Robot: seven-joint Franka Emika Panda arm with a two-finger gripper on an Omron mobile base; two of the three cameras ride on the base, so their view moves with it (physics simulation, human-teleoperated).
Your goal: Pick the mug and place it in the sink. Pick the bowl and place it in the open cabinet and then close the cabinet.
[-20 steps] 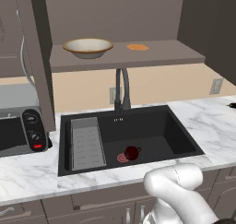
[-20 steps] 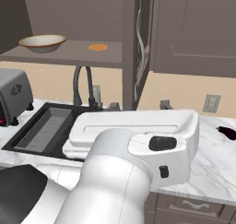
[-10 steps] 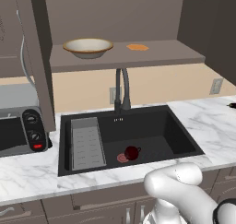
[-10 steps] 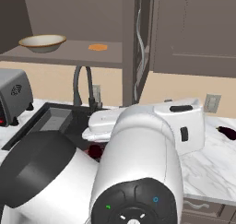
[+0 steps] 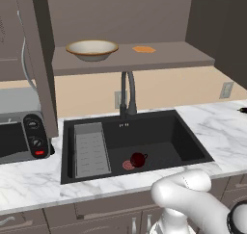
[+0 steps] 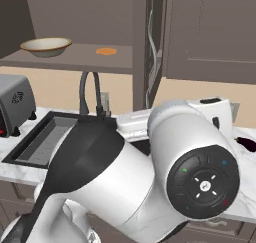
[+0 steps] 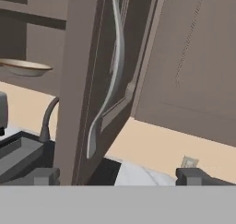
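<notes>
Right of sink (image 5: 193, 146), arm has swung away, mug (image 5: 138, 159) unmoved

the mug (image 5: 139, 159) is a glossy dark red, next to the flat red drain (image 5: 128, 165), both against the black sink (image 5: 193, 149), whose ribbed tray insert (image 5: 90, 149) is grey. the faucet (image 5: 128, 92) is dark, almost black. the bowl (image 5: 91, 49) is tan-beige outside and pale cream inside, and a small flat orange patch (image 5: 144, 49) lies on the brown shelf (image 5: 183, 55). the cabinet (image 7: 193, 61) is dark brown with panelled doors and a silver handle (image 7: 113, 80). the counter (image 5: 29, 189) is white marble with grey veining, the wall behind it beige. the toaster oven (image 5: 19, 132) is grey with a black panel and one red button. the fingers (image 7: 193, 176) are dark grey.
</notes>
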